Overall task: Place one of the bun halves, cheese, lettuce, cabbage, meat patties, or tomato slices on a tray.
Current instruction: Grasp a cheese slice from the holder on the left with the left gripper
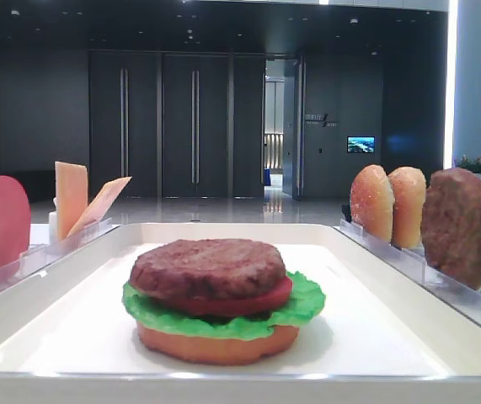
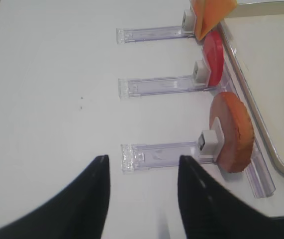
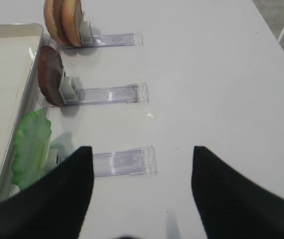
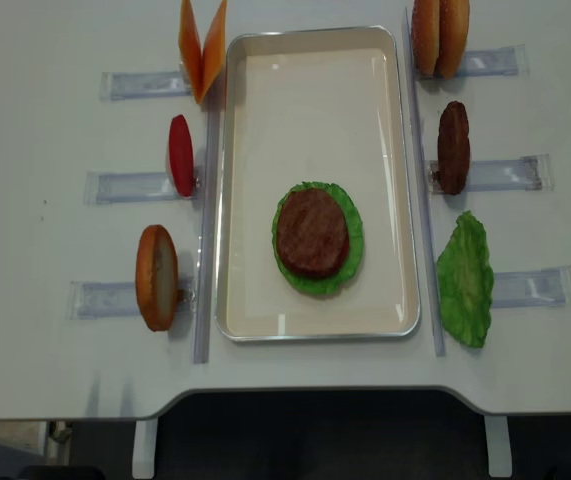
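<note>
Left gripper (image 2: 142, 167) and right gripper (image 3: 142, 159) both spread, empty, bodies cropped, stacked patty (image 1: 208, 267) hiding tomato on tray (image 4: 245, 200)

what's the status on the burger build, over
Both grippers, left and right, open, empty, over bare table. Stack on tray ends at patty; cheese racked. Nothing in the way.

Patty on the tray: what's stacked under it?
Under the meat patty: a tomato slice, then lettuce, then a flat bun half resting on the tray. From overhead the patty hides the tomato and bun; only the lettuce rim shows.
</note>
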{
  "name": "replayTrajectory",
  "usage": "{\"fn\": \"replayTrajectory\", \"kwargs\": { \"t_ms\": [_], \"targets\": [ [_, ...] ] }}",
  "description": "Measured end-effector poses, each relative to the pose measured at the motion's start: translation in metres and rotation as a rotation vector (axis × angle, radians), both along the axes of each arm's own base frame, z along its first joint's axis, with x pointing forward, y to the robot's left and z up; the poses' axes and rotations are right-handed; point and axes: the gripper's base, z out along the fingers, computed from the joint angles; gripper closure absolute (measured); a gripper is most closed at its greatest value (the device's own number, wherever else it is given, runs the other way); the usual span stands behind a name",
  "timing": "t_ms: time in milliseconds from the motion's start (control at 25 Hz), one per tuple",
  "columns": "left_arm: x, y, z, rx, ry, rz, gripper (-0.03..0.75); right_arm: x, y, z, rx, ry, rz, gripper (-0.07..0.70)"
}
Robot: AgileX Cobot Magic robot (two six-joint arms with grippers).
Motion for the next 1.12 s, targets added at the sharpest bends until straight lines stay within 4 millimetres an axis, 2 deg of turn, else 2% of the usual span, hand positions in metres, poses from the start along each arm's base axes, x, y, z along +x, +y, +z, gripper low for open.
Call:
{"fn": "replayTrajectory", "kwargs": {
  "t_ms": [680, 880, 1040, 1120],
  "targets": [
    [0.0, 0.0, 0.0, 0.0, 0.0, 0.0, 0.364, 0.0, 0.0, 0.0, 0.0, 0.0, 0.0, 0.216],
    [0.0, 0.0, 0.0, -0.004, 0.0, 0.002, 0.226, 0.0, 0.0, 0.0, 0.0, 0.0, 0.0, 0.216],
    [-0.001, 0.001, 0.003, 0.002, -0.011, 0.01, 0.195, 0.0, 0.0, 0.0, 0.0, 0.0, 0.0, 0.216],
    [-0.003, 0.002, 0.011, -0.001, -0.031, 0.022, 0.193, 0.0, 0.0, 0.0, 0.0, 0.0, 0.0, 0.216]
  ]
}}
